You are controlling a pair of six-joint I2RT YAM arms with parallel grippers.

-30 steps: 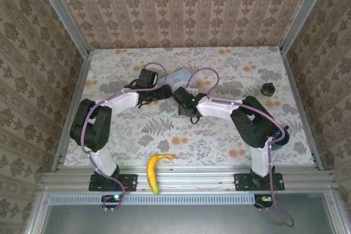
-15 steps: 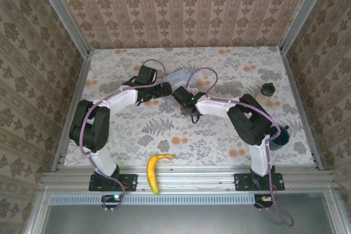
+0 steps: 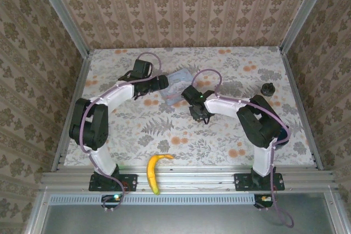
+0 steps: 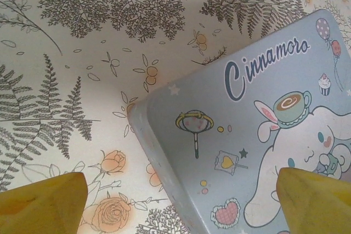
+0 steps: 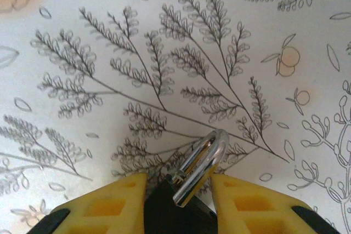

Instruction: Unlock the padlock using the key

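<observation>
Closest to me, a banana (image 3: 155, 171) lies on the metal rail at the near edge, just in front of the flower-print counter (image 3: 137, 135) and between the two arm bases.

Further in, near the middle of the counter, my right pincer (image 3: 202, 114) points down at the surface. On the right wrist camera its yellow fingers (image 5: 118, 201) are drawn in close on the padlock (image 5: 200, 160). The dark body is wedged between them, and the silver shackle arches out ahead of the fingertips, tilted to the right over a printed fern sprig. I cannot tell whether the shackle is latched or loose. So the padlock sits in the right pincer's grip, low over the counter and a little right of centre.

Beyond that, my left pincer (image 4: 181, 206) stands spread wide with nothing in it. One yellow tip (image 4: 46, 204) hangs over bare counter and the other over the lid of a pale blue cartoon tin (image 4: 236, 152). From overhead, the tin lies flat just beside the left pincer, between the two wrists.

Off to the far right, a small dark knobbed jar (image 3: 267, 89) stands upright, well apart from both pincers.
</observation>
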